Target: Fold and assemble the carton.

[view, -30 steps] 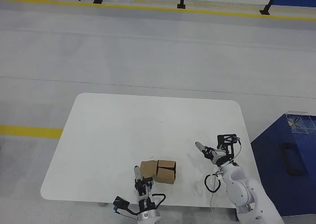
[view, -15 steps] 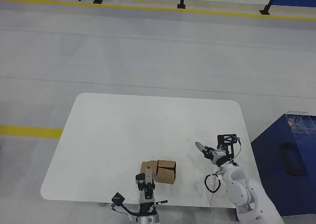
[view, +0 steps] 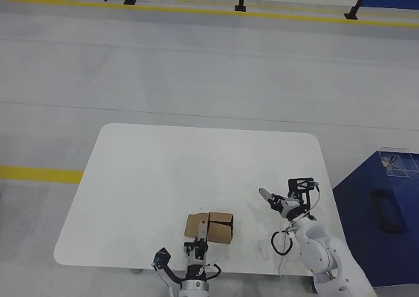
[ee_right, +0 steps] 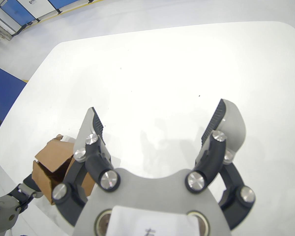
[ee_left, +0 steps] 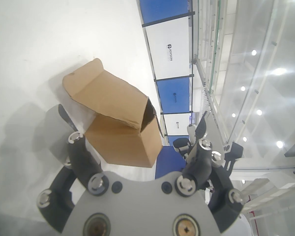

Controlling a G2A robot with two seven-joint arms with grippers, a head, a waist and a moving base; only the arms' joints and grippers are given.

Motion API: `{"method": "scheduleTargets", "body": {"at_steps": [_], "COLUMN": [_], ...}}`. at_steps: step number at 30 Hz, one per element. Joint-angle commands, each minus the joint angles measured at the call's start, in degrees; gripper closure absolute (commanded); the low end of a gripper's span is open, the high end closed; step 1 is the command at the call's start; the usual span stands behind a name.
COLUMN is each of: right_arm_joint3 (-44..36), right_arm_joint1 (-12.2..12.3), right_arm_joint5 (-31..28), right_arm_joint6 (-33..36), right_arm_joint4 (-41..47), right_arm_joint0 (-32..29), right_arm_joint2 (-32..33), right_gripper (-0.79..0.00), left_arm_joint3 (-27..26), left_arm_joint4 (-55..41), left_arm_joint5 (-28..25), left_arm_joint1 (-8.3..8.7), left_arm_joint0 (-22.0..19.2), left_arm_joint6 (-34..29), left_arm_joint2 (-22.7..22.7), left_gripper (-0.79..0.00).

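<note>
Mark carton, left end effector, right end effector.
carton (view: 211,228), top view, upper side.
left end effector (ee_left: 132,110), left wrist view, midway between fingertips.
right end effector (ee_right: 157,105), right wrist view, midway between fingertips.

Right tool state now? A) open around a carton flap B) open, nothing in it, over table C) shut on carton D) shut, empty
B: the right tool stands open with bare table between its fingers, and the carton lies apart from it, near the other arm.
</note>
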Motion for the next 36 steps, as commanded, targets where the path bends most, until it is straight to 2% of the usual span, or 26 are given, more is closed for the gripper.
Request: {"method": "scheduleTargets", "body": {"at_steps": [1, 12, 28, 32, 36], "right_arm_joint3": [0.00, 0.00, 0.00, 0.00, 0.00], "right_arm_joint1": [0.00, 0.00, 0.00, 0.00, 0.00], "right_arm_joint5": [0.00, 0.00, 0.00, 0.00, 0.00], "right_arm_joint6": [0.00, 0.00, 0.00, 0.00, 0.00], "right_arm_joint4": [0.00, 0.00, 0.00, 0.00, 0.00], "right_arm_joint0": [0.00, 0.00, 0.00, 0.00, 0.00], "right_arm_joint2": [0.00, 0.00, 0.00, 0.00, 0.00], "right_gripper": [-0.785, -0.785, -0.785, -0.785, -0.785], "left_arm_joint3": [0.99, 9.61, 23.35, 24.93, 24.40], "left_arm_joint4": [-0.38, 0.85, -2.10, -1.82, 0.29], "left_arm_joint5": [-0.01, -6.66, -27.01, -33.55, -39.03], "left_arm_joint1": [-0.28, -1.50, -3.14, -3.37, -3.42], "left_arm_joint0": [-0.66, -4.03, -9.08, -9.56, -8.83], "left_arm_joint6": [1.16, 2.30, 1.96, 2.05, 2.83], "left_arm_joint2": [-0.41, -0.35, -1.87, -2.36, -2.81], "left_gripper": [-0.785, -0.785, -0.785, -0.785, -0.785]}}
